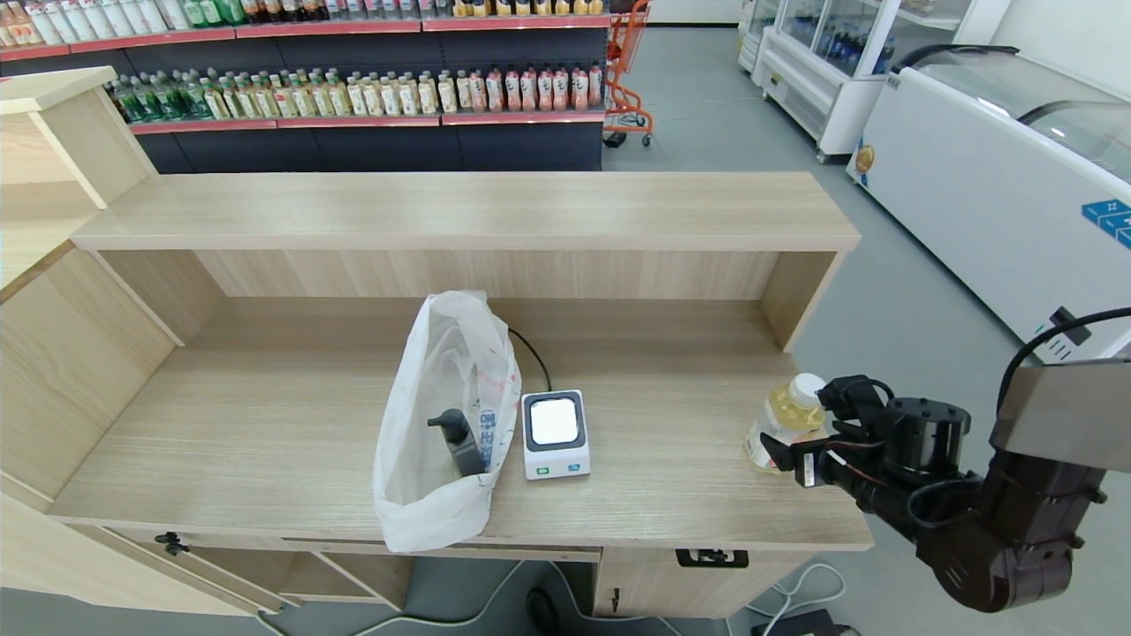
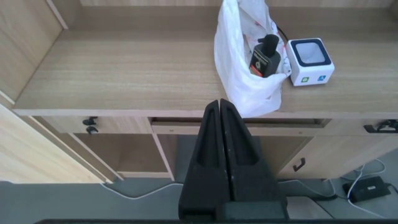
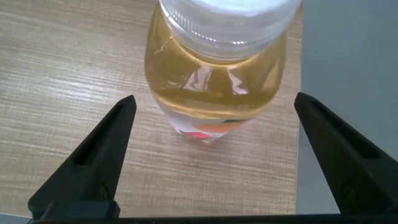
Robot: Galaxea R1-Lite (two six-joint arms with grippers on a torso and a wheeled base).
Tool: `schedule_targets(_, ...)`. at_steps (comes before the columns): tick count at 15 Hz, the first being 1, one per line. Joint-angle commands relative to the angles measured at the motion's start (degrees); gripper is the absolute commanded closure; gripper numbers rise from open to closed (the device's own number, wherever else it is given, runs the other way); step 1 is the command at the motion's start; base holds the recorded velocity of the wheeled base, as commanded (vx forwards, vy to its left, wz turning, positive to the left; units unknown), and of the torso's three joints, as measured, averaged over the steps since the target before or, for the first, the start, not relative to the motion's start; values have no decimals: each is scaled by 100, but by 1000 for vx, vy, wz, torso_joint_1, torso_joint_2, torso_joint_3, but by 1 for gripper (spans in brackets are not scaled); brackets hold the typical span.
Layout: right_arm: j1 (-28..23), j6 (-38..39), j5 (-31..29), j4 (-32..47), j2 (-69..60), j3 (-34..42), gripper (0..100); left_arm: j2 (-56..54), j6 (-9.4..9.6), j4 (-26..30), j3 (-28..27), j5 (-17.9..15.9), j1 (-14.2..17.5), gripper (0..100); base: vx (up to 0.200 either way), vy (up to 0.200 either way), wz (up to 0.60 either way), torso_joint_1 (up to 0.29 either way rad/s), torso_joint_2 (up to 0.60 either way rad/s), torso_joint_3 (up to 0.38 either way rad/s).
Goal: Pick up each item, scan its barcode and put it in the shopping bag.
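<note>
Right claw (image 1: 795,417) is nearest in the head view, at the right end of the surface (image 1: 265,424). It is spread to either side of an upright bottle (image 1: 782,420) of yellow liquid with a white cap. Mid-surface stands a white bag (image 1: 424,477) with a dark pump bottle (image 1: 459,442) inside, and a scanner (image 1: 554,435) sits just beside the bag on its right.

Left wrist view adds the left claw (image 2: 222,106), pressed together, out in front of the surface and pointing towards bag, pump bottle and scanner.

Right wrist view, close up, shows both fingers (image 3: 93,168) apart from the bottle, which stands near the surface's edge.
</note>
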Motion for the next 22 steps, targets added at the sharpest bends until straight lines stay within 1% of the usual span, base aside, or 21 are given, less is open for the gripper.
schedule_targets(1, 65, -3, 11, -33, 326, -256, 0, 6, -1, 8, 1, -4, 0, 100, 0, 0, 0, 0, 0, 0)
schedule_targets(5, 188, -3, 11, -50, 608, -766, 0, 6, -1, -1, 1, 5, 0, 100, 0, 0, 0, 0, 0, 0)
schedule_targets(13, 302, -65, -7, -68, 1038, -1170, 0, 6, -1, -1, 1, -4, 0, 100, 0, 0, 0, 0, 0, 0)
schedule_targets(16, 294, -65, 20, -68, 1126, -1504, 0, -2, -1, -1, 1, -4, 0, 100, 0, 0, 0, 0, 0, 0)
schedule_targets(17, 294, -65, 37, -68, 1126, -1548, 100, 6, -1, -1, 1, -4, 0, 100, 0, 0, 0, 0, 0, 0)
schedule_targets(22, 294, -82, 20, -59, 1091, -1531, 100, 6, -1, -1, 1, 5, 0, 100, 0, 0, 0, 0, 0, 0)
